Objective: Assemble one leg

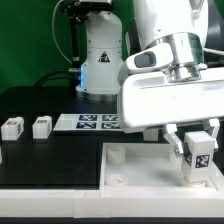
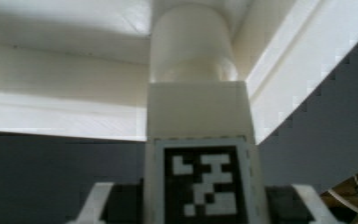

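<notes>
Leg (image 1: 197,156) being clamped between the jaws of the gripper (image 1: 196,143), tag showing, its end being held at the edge of the large white panel (image 1: 165,100) — contact not discernible, a second leg (image 1: 41,126) and a third leg (image 1: 12,127) lying well apart from that panel, toward the exterior view's left.

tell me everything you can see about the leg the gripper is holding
The leg is a small white peg, plastic by its look: a squarish block carrying a black-and-white square tag, continuing into a rounder shaft. It is held upright, clamped between the jaws of the gripper, with the tag facing the exterior camera. In the wrist view its shaft end reaches toward the large white panel; whether they touch cannot be told.
</notes>
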You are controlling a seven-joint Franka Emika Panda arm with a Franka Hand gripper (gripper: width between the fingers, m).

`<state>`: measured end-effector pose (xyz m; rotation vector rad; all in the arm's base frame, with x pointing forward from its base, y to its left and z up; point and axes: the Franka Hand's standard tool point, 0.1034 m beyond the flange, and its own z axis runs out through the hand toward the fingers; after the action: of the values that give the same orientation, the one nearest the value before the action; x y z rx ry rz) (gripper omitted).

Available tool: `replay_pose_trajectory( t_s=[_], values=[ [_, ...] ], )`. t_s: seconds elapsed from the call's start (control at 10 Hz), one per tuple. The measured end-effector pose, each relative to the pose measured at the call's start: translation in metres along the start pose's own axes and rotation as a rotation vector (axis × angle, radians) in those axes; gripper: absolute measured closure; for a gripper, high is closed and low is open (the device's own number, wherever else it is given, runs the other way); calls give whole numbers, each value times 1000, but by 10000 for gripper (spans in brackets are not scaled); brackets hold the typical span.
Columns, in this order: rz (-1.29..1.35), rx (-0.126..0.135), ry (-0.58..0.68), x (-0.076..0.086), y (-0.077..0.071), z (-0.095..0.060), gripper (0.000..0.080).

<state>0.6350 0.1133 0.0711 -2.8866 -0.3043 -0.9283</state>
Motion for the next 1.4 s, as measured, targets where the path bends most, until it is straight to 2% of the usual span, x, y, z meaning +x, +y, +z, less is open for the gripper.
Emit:
replay_pose_trajectory(
  t_s=[0.1, 0.2, 0.3, 0.4, 1.1, 1.3, 1.4],
  values=[
    [0, 1, -5, -2, 0, 1, 430],
    [0, 1, -7, -2, 0, 1, 430],
    [0, 1, -8, -2, 0, 1, 248],
    [0, 1, -8, -3, 0, 1, 170],
    [1, 2, -12, -4, 0, 1, 150],
    [-4, 13, -98, 10, 4, -17, 150],
    [-3, 11, -104, 20, 8, -22, 150]
  ],
)
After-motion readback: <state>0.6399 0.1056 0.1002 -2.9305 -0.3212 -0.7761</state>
